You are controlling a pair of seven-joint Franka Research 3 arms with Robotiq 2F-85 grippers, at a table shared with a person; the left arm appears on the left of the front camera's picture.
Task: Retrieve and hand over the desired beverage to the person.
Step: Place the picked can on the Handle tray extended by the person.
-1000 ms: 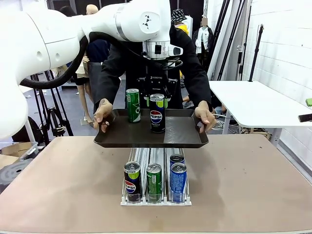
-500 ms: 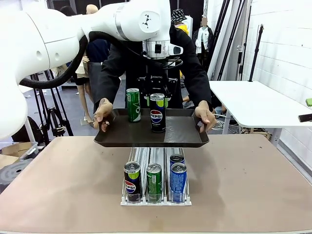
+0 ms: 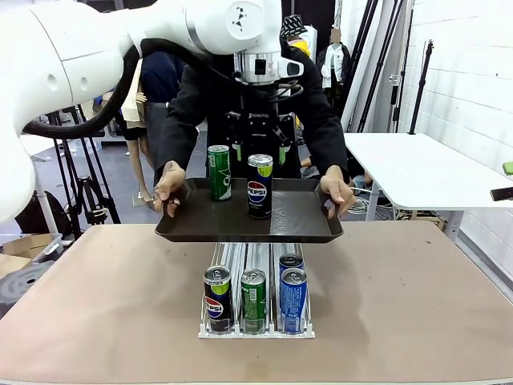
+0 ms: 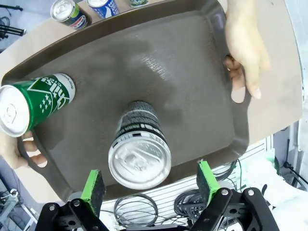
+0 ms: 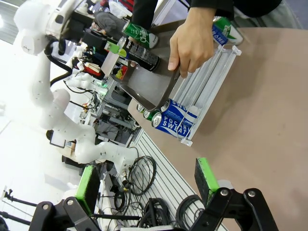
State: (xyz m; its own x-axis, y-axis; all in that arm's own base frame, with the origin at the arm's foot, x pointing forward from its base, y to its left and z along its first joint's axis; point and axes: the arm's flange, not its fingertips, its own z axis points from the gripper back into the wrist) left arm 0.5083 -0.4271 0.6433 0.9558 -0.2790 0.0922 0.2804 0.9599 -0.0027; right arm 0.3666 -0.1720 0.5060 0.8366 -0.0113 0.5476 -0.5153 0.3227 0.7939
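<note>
Front view: dark tray (image 3: 298, 225) being held over table (image 3: 417, 297) by person (image 3: 321, 120) (both hands on rim). Pepsi can (image 3: 259, 186) and green can (image 3: 218, 172) standing upright on tray. Left gripper (image 3: 257, 149) being held just above Pepsi can, jaws wide, nothing gripped. Can rack (image 3: 255, 298) sitting below.

Left wrist view: Pepsi can (image 4: 139, 154) being framed between spread fingers (image 4: 93, 186), untouched.

Right wrist view: right gripper (image 5: 144, 186) being held wide, empty, over table edge.

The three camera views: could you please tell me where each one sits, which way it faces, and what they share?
Front view: between the arms, facing the person; the white left arm reaches over the dark brown plastic tray.
Left wrist view: above the tray, looking down past the open left hand at the black Pepsi can.
Right wrist view: high over the table, looking sideways, open right hand in the foreground.
Shared: tray, green can.
</note>
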